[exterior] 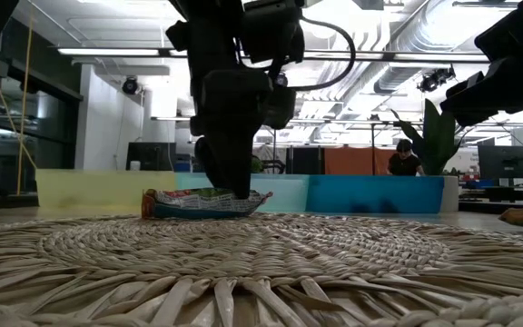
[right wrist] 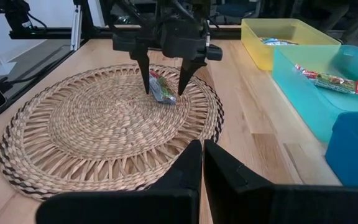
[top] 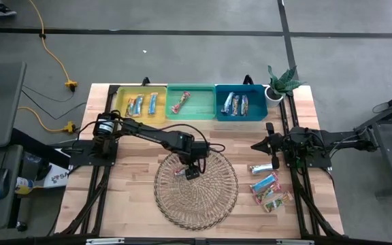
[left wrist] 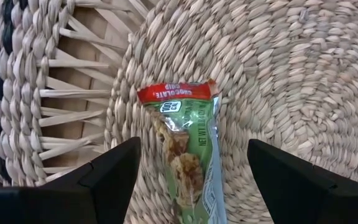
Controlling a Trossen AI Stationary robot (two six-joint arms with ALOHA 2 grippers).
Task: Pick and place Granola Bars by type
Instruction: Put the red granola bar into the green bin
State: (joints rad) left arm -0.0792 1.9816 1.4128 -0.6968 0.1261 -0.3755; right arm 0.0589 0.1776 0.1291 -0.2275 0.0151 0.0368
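The left tool (right wrist: pixel 164 78) stands over the wicker tray (top: pixel 209 204) with its fingers (left wrist: pixel 114 171) spread wide on either side of a red-and-green granola bar (left wrist: pixel 188 152), not touching it. The bar lies flat on the weave well inside the tray's rim, its long axis running between the fingers, red end pointing away from the wrist; its near end is cut off in the left wrist view. Several more bars (top: pixel 267 187) lie on the tabletop (top: pixel 135 197) beside the tray. The right tool (right wrist: pixel 202 155) waits above them, fingers closed together, empty
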